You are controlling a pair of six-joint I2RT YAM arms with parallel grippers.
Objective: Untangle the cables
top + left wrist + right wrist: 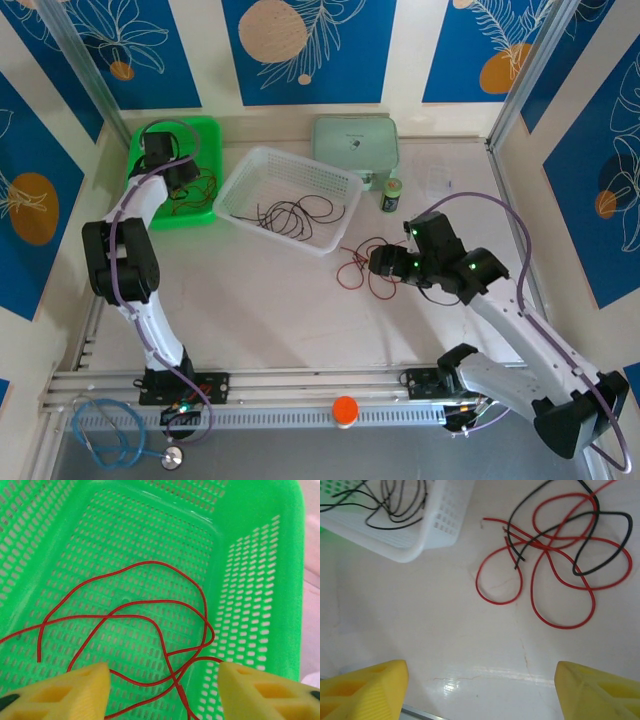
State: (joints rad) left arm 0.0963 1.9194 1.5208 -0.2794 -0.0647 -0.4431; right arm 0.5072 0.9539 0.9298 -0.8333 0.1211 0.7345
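Blue panels (330, 40) with pale leaf drawings close the work cell on three sides, and below them lies a white, slightly glossy surface (420, 630) with a few fine scratches.

One thin red cable (150, 562) lies in loose, smooth curves on the perforated floor of the green basket (250, 580). The left tool (164, 672) hangs just above it with its yellow fingers apart and holds nothing. A black cable (290, 215) lies coiled in the white basket (440, 530), which is also hard plastic with a fine lattice wall.

The rest of the work is the tangle (555, 545) on the bare surface, just beside the white basket. There, red loops (562, 626) make wide round bows, and a black strand (580, 573) crosses them at several places. The right tool (481, 672) hovers near this tangle, its two foam-like wedge fingers wide apart and empty.

To my judgement, the step in hand is to take one strand out of this tangle. The wires are very thin and springy, so the fingers must come low, almost onto the surface, and close on one colour only. A good place is a free end on the side toward the white basket, away from the crossings. The pull should be slow and along the strand, so it slides out of the loops and does not drag the other colour with it.
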